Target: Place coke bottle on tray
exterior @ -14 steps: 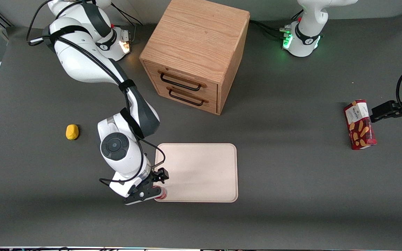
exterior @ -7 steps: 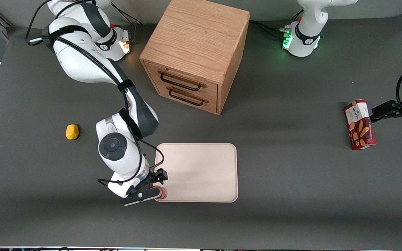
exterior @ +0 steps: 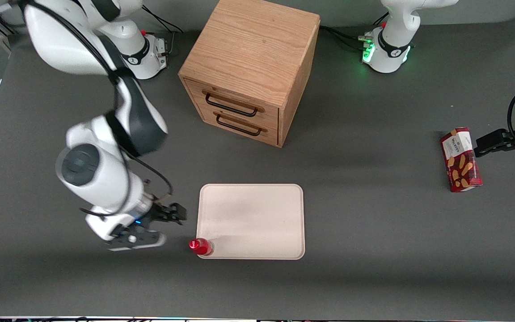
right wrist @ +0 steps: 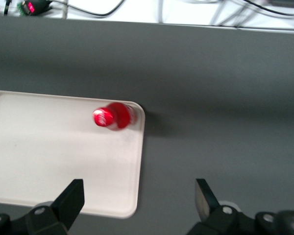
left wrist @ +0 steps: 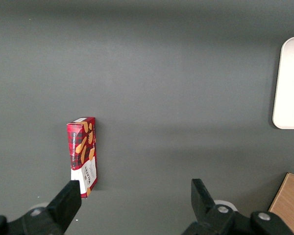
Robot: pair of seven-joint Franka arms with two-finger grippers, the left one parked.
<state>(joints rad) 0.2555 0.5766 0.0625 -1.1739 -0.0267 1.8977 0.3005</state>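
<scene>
Dark grey worktop carries everything: the pincer, spread wide and holding nothing, hangs above it near the tray, toward the working arm's end, while the coke bottle stands upright in the tray's corner nearest the front camera, apart from the fingers.

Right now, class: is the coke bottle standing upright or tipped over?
Upright. The coke bottle stands in the tray corner, cap showing from above. The open gripper is clear of it, toward the working arm's end.
</scene>
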